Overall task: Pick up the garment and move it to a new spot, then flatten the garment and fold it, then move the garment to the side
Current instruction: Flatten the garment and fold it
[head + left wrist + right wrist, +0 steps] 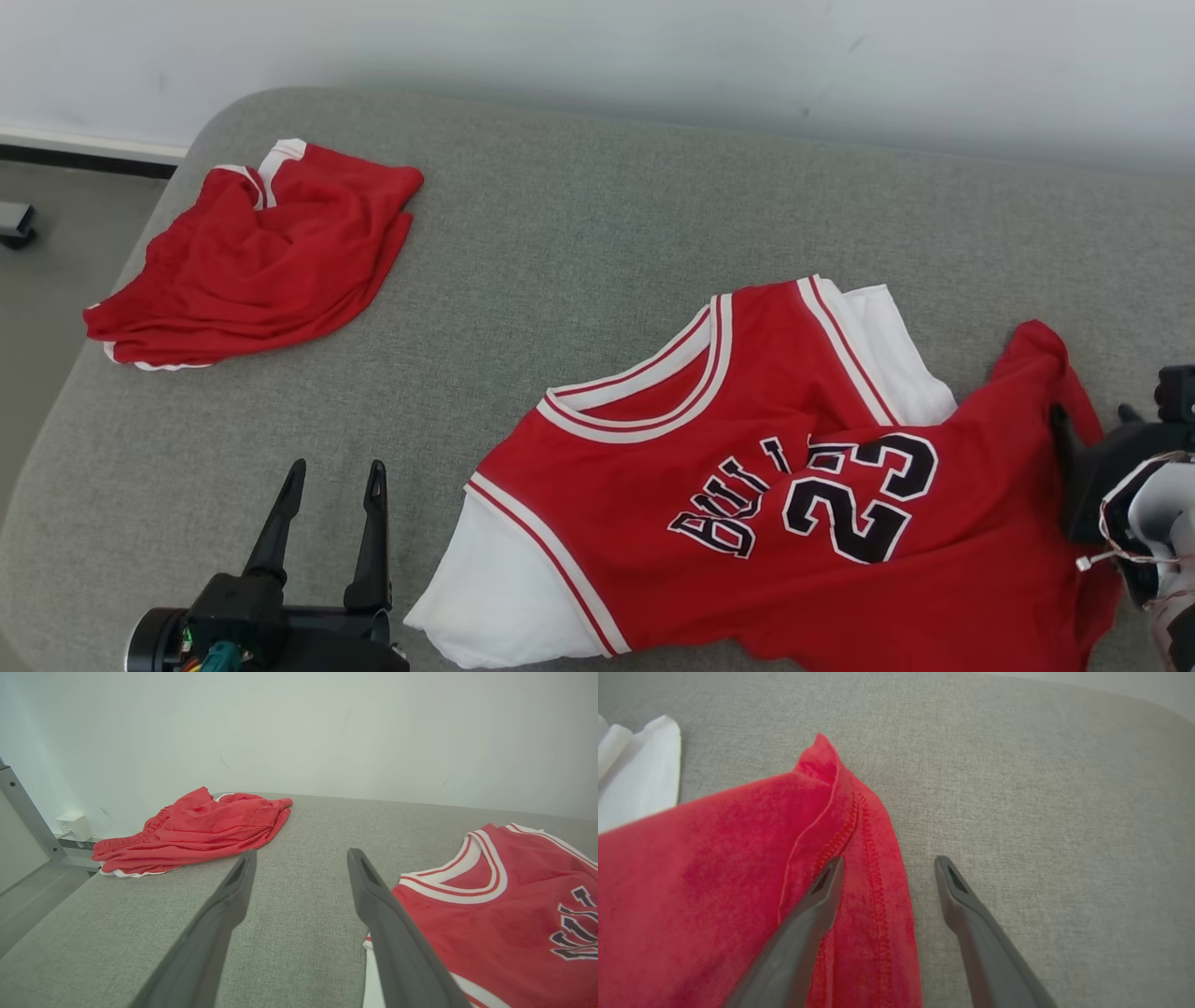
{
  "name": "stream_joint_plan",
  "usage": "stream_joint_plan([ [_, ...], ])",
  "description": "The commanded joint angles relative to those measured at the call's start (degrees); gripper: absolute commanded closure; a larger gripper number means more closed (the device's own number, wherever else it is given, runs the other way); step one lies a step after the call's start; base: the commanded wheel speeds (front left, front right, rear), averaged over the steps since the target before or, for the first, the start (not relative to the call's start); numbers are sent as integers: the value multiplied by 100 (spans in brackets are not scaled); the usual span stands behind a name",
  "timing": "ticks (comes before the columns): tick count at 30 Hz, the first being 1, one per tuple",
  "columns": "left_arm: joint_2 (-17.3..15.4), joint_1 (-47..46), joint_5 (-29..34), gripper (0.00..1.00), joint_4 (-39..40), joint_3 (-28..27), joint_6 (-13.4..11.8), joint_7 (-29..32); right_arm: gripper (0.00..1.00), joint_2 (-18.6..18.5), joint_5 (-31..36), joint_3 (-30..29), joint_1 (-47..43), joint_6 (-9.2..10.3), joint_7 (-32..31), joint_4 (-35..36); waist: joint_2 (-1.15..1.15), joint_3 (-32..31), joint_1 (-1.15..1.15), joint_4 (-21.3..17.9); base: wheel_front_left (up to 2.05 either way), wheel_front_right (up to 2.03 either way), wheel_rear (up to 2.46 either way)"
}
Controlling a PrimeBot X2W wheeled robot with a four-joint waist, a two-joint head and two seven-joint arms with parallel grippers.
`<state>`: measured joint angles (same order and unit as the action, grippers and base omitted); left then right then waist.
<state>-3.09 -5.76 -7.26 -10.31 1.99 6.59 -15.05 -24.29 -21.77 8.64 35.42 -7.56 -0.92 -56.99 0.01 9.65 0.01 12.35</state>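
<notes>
A red basketball jersey [747, 523] with white sleeves and a black "23" lies spread and partly rumpled on the grey padded table [579, 243], at the near right. My right gripper [1092, 417] stands open at the jersey's right hem. In the right wrist view the right gripper [889, 863] straddles the stitched red hem [873, 868], one finger over the cloth and the other over bare table. My left gripper [336, 471] is open above bare table, just left of the jersey's white sleeve [504, 597]. The left gripper [301, 854] holds nothing, with the jersey [504, 919] to its right.
A crumpled pair of red shorts [252, 261] lies at the table's far left corner; the shorts [201, 826] sit near the rounded edge. A pale wall [653, 56] runs behind the table. The floor [56, 280] drops away on the left.
</notes>
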Motion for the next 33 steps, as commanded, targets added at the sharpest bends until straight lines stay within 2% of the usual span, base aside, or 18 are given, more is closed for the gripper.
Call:
stream_joint_plan([
  [1, 19, -51, -55, 0, -8, -1, 21, -19, 0, 48, -53, 29, 37, 15, -75, -122, -1, 81, -1, 64, 0, 0, 0],
  [2, 19, -60, -51, 0, -11, -8, 23, -19, 0, 82, -99, 54, 74, 15, -147, -218, -1, 92, -1, 65, 0, 0, 0],
  [3, 19, -74, -51, 0, -10, -17, 23, -19, 31, 95, -156, 78, 108, 14, -200, -287, -1, 104, -1, 64, 0, 0, 0],
  [4, 19, -84, -51, 0, -13, -28, 22, -19, 95, 124, -202, 113, 112, 14, -201, -318, -1, 114, -1, 56, 0, 0, 0],
  [5, 21, -94, -52, 0, -18, -44, 21, -19, 100, 145, -233, 152, 129, 14, -197, -345, -1, 120, -1, 43, 0, 0, 0],
  [10, 23, -149, -66, 0, -58, -39, 27, -19, 100, 36, -355, 331, 490, 15, -87, -311, -1, 147, -1, -1, 0, 0, 0],
  [18, 23, -233, -140, 0, -45, 64, -26, -19, 100, -231, -220, 491, 1524, 15, 573, -122, -1, 205, -1, 22, 0, 0, 0],
  [23, 23, -258, -156, 0, -64, 60, -24, -19, 100, -244, -61, 509, 2016, 15, 748, -387, -1, 230, -1, 83, 0, 0, 0],
  [24, 23, -260, -166, 0, -66, 63, -29, -19, 83, -248, -25, 523, 2079, 15, 704, -494, -1, 232, -1, 93, 0, 0, 0],
  [25, 24, -259, -170, 0, -70, 70, -32, -19, 0, -234, -4, 548, 2130, 15, 685, -579, -1, 231, -1, 104, 0, 0, 0],
  [33, 23, -124, -154, 0, -79, 73, -79, -19, 0, -140, -78, 577, 1983, 15, 1118, -889, -1, 64, -1, 38, 0, 0, 0],
])
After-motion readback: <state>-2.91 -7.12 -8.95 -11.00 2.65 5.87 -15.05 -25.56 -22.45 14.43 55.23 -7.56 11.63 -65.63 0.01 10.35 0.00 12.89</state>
